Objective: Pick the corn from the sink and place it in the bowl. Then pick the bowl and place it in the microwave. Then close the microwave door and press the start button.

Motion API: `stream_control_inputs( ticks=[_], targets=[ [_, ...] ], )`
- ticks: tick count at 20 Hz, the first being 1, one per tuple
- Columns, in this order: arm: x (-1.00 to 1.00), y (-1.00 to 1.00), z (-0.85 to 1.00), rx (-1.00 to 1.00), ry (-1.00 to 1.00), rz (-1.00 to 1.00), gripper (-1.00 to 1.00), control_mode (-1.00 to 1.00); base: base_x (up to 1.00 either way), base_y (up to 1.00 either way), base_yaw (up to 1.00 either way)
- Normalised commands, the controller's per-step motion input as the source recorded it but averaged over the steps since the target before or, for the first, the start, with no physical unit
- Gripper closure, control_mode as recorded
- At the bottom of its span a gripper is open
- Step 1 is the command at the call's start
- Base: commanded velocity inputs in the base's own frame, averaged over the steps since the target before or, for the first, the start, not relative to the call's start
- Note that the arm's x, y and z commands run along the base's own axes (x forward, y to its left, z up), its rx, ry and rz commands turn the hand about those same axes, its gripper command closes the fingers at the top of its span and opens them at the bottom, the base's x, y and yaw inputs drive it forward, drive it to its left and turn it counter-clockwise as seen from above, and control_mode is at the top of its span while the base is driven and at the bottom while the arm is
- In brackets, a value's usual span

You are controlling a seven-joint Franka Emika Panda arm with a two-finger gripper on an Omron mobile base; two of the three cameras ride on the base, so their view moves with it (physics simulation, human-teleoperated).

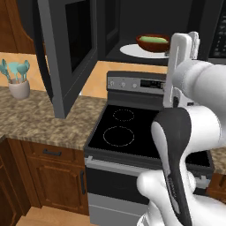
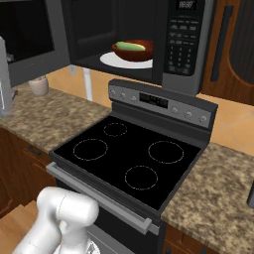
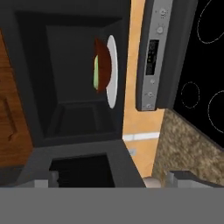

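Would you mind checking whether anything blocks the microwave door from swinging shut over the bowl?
Nothing visible does: the bowl with the corn sits well inside the microwave, clear of the open microwave door.

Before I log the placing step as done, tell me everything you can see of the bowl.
The bowl is wide, shallow and round, glossy reddish-brown like polished wood. It sits upright on the white turntable inside the open microwave, above the stove. The corn, yellow-green, lies inside it, reaching above the rim. Nothing else touches it. The hand view is itself turned, so the bowl only looks sideways there.
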Motion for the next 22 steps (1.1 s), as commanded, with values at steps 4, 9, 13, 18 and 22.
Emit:
stream_control_inputs(
  ticks=[4,9,13,18,22],
  targets=[
    [-1.0,0.87,-0.08,0.01,-0.19,-0.02,-1.0,-1.0,0.0,0.0,0.0],
    [-0.77,1.0,-0.23,0.0,-0.16,-0.16,-1.0,-1.0,0.0,0.0,0.0],
    [-0.1,1.0,-0.49,-0.01,-0.17,-0.22,-1.0,-1.0,0.0,0.0,0.0],
    [0.25,1.0,-0.63,0.0,-0.12,-0.17,-1.0,-1.0,0.0,0.0,0.0],
    [0.78,0.82,-0.67,0.0,-0.03,-0.08,-1.0,-1.0,0.0,0.0,0.0]
  ],
)
